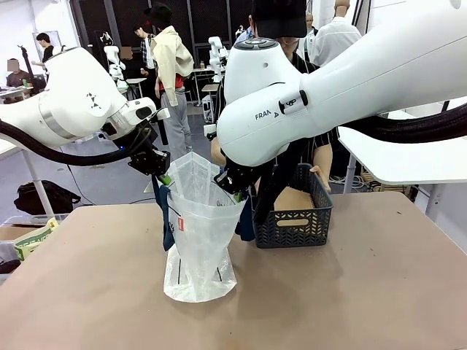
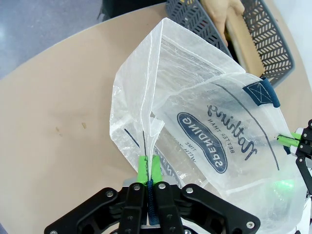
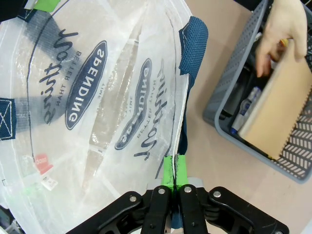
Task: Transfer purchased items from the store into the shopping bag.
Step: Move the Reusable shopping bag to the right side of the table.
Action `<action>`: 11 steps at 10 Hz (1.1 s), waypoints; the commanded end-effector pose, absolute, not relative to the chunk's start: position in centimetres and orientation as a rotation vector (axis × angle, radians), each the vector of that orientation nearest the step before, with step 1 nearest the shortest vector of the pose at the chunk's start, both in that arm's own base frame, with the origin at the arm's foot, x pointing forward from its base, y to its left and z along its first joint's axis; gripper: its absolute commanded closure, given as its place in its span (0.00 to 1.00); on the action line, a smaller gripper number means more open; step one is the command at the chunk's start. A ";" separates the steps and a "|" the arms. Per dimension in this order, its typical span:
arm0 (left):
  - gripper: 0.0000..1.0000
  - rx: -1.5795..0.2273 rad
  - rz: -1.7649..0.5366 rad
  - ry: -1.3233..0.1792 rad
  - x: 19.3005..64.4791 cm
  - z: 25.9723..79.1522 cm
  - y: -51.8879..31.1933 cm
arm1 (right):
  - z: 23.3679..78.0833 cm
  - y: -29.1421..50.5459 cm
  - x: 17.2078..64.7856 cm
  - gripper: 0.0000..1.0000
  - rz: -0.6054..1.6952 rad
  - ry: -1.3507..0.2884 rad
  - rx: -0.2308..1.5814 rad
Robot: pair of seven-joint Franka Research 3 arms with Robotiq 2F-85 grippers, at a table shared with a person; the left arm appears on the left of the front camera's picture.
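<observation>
On the near middle of the tan table [image 1: 365, 292] stands the shopping bag [image 1: 198, 233], a tall translucent whitish sack. Its mouth is held wide between two robot arms. We read black script and a dark blue oval badge on its walls in the right wrist view [image 3: 97, 97], and a small red tag [image 1: 180, 225] hangs on its near face. A navy handle [image 1: 166, 219] droops down its left side.

The left gripper [image 1: 162, 175] has the bag's left rim. In its own wrist view, the green pads of the left gripper [image 2: 148, 168] are pressed together on a fold of plastic, with the navy strap running down between the fingers. The right gripper [image 1: 232, 188] has the right rim. Up close, the right gripper [image 3: 174, 168] pinches the plastic edge flat between closed green pads. Through the clear walls we see the table beneath the bag [image 2: 204, 122].

Just right of the bag, and a little farther off, sits the dark grey lattice basket [image 1: 295, 222]. A tan cardboard panel [image 3: 278, 112] leans inside it, with a pale pack [image 3: 246, 103] low beside it. We cannot tell what else lies in its shadowed floor.

A person's hand [image 3: 280, 34] reaches over the far rim into the basket [image 3: 229, 87]. The bulky white right arm crosses in front of the person at the far side of the table.
</observation>
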State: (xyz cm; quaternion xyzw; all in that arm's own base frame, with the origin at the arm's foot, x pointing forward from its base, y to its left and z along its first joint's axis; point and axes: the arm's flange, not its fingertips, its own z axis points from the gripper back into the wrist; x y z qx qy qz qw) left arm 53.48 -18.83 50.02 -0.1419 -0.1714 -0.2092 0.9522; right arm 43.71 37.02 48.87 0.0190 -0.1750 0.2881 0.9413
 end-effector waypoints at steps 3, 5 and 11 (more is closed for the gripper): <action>1.00 -0.288 -0.419 -0.362 53.2 50.1 -18.6 | 48.7 36.7 43.4 1.00 0.588 -0.357 0.040; 1.00 -0.288 -0.419 -0.362 53.2 50.1 -18.6 | 48.7 36.7 43.4 1.00 0.588 -0.357 0.040; 1.00 -0.288 -0.419 -0.362 53.2 50.1 -18.6 | 48.7 36.7 43.4 1.00 0.588 -0.357 0.040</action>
